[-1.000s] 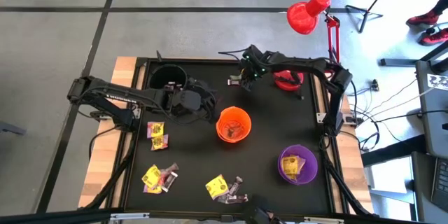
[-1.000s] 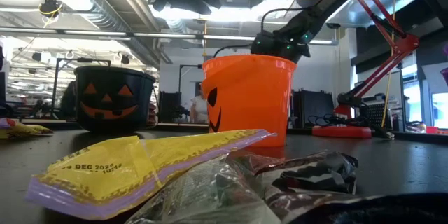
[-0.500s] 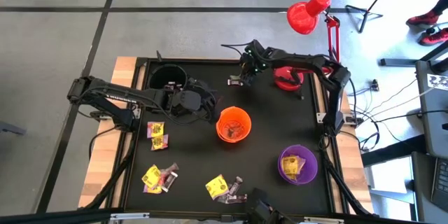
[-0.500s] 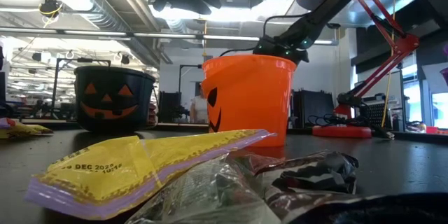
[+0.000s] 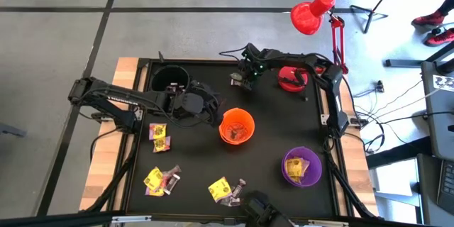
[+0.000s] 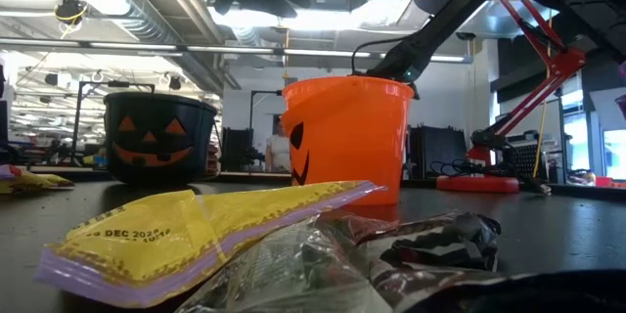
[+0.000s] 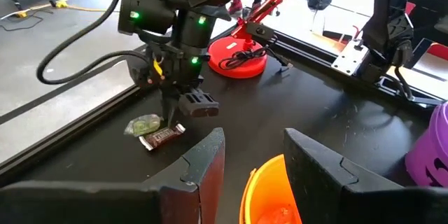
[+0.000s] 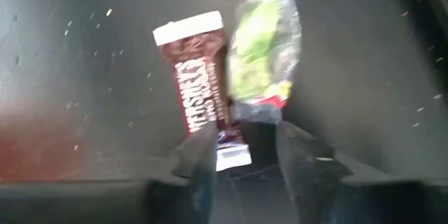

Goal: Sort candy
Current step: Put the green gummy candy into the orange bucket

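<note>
Two sweets lie on the black table at the far middle: a brown chocolate bar (image 8: 196, 84) and a green-wrapped sweet (image 8: 260, 49). They also show in the high view (image 5: 235, 79). My right gripper (image 8: 241, 147) is open and low over them, with the bar's near end and the green sweet's end between its fingers. My left gripper (image 7: 255, 161) is open and empty beside the orange cup (image 5: 236, 126), on the cup's left. More yellow and dark sweets lie in piles at the near left (image 5: 161, 179) and near middle (image 5: 228, 190). My right gripper comes at the brown bar from above, pointing down, as the left wrist view (image 7: 178, 112) shows. Its open fingers (image 8: 199, 155) stand on either side of the bar's white-edged end (image 8: 231, 155). I cannot tell whether they touch it.
A black cup (image 5: 170, 78) stands at the far left and a purple cup (image 5: 301, 167) with yellow sweets at the near right. A red lamp's base (image 5: 291, 79) sits just right of my right gripper. Another small pile of sweets (image 5: 159, 136) lies left of the orange cup.
My right gripper has gone a little toward the table's left edge and down toward the two sweets at the far middle. In the low view its arm has sunk behind the orange cup. The sweets have stayed where they were.
</note>
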Controlling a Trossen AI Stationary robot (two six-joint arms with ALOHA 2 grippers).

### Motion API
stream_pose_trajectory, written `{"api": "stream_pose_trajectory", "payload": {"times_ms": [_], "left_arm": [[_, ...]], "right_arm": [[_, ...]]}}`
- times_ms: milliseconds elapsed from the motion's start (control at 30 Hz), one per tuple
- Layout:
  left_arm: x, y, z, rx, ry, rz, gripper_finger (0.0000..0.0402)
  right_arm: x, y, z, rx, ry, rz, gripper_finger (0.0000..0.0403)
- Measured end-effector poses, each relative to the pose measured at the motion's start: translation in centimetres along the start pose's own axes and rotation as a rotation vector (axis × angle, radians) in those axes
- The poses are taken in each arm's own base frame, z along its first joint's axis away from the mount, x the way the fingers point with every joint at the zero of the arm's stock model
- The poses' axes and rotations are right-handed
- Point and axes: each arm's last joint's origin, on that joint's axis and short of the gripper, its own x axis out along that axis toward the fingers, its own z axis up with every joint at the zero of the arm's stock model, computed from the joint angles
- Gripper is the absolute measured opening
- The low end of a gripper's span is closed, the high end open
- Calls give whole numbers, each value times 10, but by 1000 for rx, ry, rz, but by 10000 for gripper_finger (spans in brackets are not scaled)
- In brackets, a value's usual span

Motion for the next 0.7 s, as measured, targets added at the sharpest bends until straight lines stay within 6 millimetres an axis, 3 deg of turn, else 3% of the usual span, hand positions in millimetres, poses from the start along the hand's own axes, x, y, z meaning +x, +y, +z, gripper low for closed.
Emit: {"api": "stream_pose_trajectory", "payload": {"times_ms": [233, 600, 700], "left_arm": [[0, 0, 0, 6, 0, -1, 137], [0, 0, -1, 16, 12, 5, 137], [0, 0, -2, 18, 13, 3, 137]], "right_arm": [[-8, 3, -6, 8, 61, 5, 10], [-54, 18, 2, -10, 17, -20, 3], [-59, 24, 5, -22, -1, -18, 3]]}}
